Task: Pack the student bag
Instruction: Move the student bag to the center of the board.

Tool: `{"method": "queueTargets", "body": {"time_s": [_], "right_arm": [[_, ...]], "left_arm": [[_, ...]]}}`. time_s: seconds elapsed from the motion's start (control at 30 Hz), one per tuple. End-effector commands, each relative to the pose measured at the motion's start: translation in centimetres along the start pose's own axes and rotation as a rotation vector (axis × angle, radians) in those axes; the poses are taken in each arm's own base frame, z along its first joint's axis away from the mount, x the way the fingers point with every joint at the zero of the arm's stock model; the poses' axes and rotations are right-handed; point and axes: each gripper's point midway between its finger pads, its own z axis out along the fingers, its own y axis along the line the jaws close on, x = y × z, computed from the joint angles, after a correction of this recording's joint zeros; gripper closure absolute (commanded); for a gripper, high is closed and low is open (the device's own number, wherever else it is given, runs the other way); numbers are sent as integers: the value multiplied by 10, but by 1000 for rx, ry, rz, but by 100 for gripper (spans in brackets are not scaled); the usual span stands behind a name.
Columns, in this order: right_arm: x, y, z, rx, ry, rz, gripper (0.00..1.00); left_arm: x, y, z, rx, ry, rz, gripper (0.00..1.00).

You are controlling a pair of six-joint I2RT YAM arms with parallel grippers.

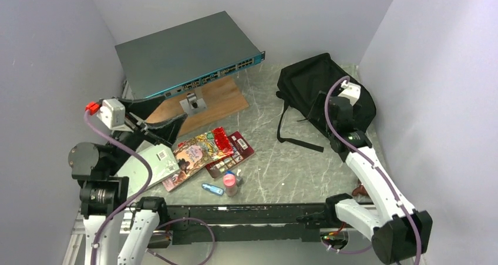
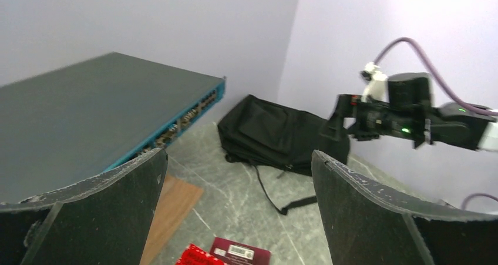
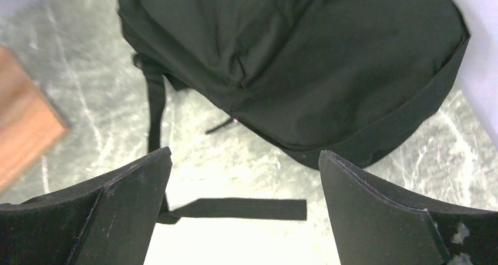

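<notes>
The fingers (image 3: pixel 117 212) of the right gripper (image 3: pixel 244 156) stand wide apart and hold nothing. Between them I see the near edge of the bag (image 1: pixel 302 83) and, closer, one loose strap (image 3: pixel 235 208) lying flat on the table (image 1: pixel 282 165). This gripper hangs just above the bag and, as far as I can tell, does not touch it. The left gripper (image 2: pixel 238 153) is also spread open and empty. It is raised over the left side, well apart from the bag, and faces across toward it.

The bag lies flat at the far right of the table, close to the right wall, with its straps trailing toward the near side. It looks collapsed, and I cannot find the zip or the opening from here.

I judge it light and very soft. The cloth will fold and sag when lifted, so one pinch in the middle would bring up only a fold. The fabric seems smooth, so a thin pinch may slip. A better hold would be the root of a strap or the thick seam at the rim, while the other gripper keeps the mouth open.

On the left lie the books (image 1: pixel 197 153) and a small bottle (image 1: pixel 231 183). Farther back, a board (image 1: pixel 217 100) lies partly under the switch (image 1: pixel 182 53).
</notes>
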Motion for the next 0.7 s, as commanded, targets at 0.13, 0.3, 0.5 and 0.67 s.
{"method": "queueTargets", "body": {"time_s": [0.13,0.3,0.5,0.67], "right_arm": [[21,-17,46,27,147,91,0],[37,-7,64,-48,223,106,0],[40,-70,79,226,218,161,0],[48,-129,84,441,227,241,0]], "left_arm": [[55,-38,35,222,178,-138,0],[107,-76,53,285,313,-133,0],[165,-112,66,302,483,-92,0],[197,-126,73,270,598,-71,0]]}}
